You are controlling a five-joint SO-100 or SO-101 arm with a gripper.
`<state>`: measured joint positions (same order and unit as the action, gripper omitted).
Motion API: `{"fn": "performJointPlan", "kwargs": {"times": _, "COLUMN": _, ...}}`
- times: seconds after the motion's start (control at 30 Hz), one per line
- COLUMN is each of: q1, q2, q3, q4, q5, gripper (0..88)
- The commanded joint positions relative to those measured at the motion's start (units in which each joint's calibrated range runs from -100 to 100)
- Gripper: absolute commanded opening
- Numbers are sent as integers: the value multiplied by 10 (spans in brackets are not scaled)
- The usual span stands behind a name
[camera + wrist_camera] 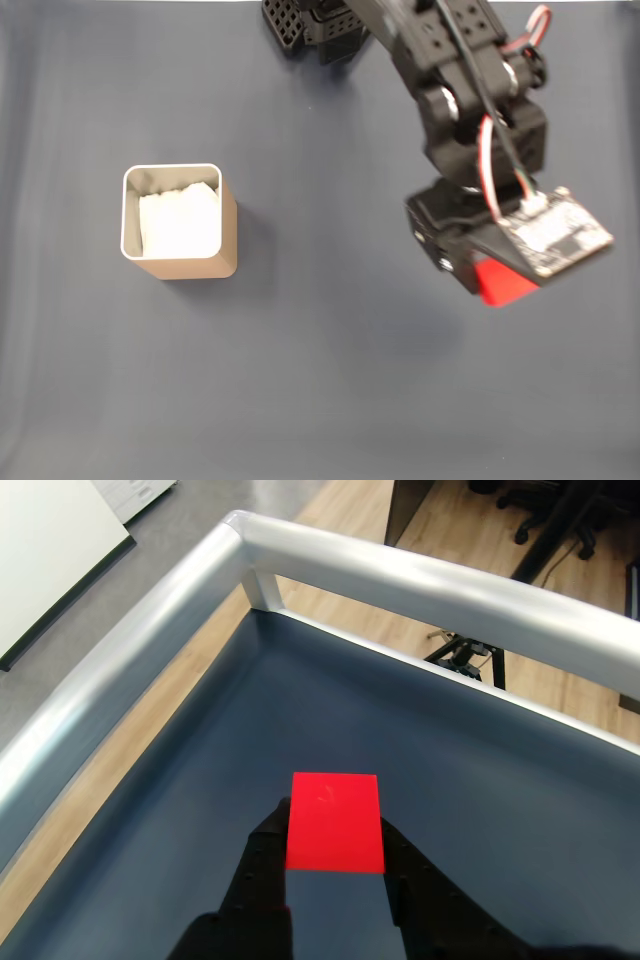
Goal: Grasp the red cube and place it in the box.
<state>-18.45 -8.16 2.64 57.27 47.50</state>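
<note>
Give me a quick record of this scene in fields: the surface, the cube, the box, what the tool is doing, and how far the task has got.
surface: dark blue-grey mat, metal rail along its edge in the wrist view
red cube: between the black fingers of the tool, at the right side of the fixed view
box: upright at left of the fixed view, open top, white lining inside, apart from the arm
tool state: shut on the red cube
task stage: cube grasped, not yet in the box
</note>
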Motion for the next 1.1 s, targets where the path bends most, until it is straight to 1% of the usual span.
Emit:
{"fn": "performJointPlan", "kwargs": {"times": 0.0, "q1": 30, "q2": -83, "q3": 34, "q4": 6, "q5": 3, "gripper": 20}}
{"fn": "performJointPlan", "kwargs": {"times": 0.37, "q1": 152, "q2": -192, "q3": 171, "q4": 6, "q5": 20, "gripper": 11}}
{"fn": "performJointPlan", "kwargs": {"times": 0.8, "q1": 279, "q2": -229, "q3": 178, "q4": 34, "q5": 31, "gripper": 3}}
{"fn": "performJointPlan", "kwargs": {"times": 1.07, "q1": 328, "q2": -260, "q3": 177, "q4": 51, "q5": 28, "gripper": 2}}
